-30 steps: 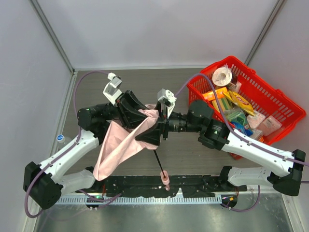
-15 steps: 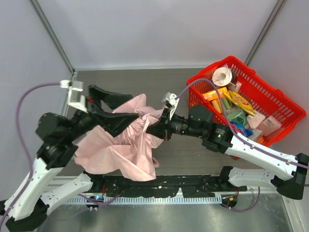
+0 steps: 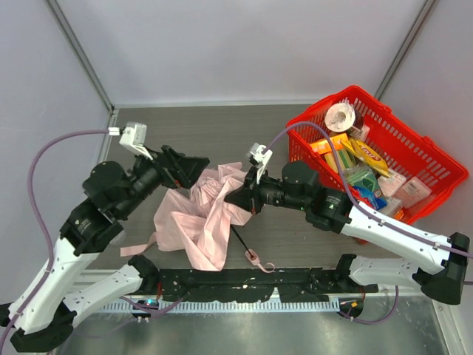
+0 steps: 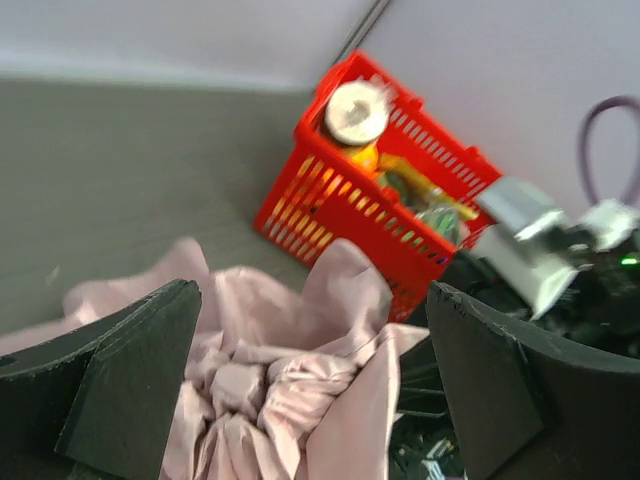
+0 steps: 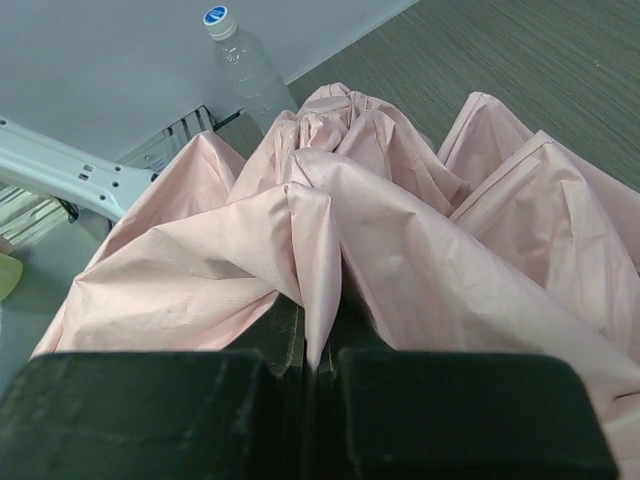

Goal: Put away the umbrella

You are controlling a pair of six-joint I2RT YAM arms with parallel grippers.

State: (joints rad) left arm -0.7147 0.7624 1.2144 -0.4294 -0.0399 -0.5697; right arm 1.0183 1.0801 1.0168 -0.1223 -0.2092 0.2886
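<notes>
Top view up: the umbrella hangs crumpled above the grey-brown wood-grain tabletop, between my two arms. It is a heap of soft, pale pink fabric, all creases and folds. A thin black shaft pokes out of the near side, ending in a small pink handle with a thin wrist loop curled beside it.

The left gripper is at the far left edge of the heap, jaws spread as wide as they go and holding nothing. Its wrist view shows the two dark, blocky fingers framing bunched fabric below them.

The right gripper is on the heap's right side. Its wrist view settles it: jaws closed tight on a ridge of pink fabric, pinched between them.

The red plastic mesh basket stands at the far right, packed with boxes and packets. The left wrist view catches it too, blurred. Only the right wrist view shows a clear plastic bottle with a blue cap beyond the fabric.
</notes>
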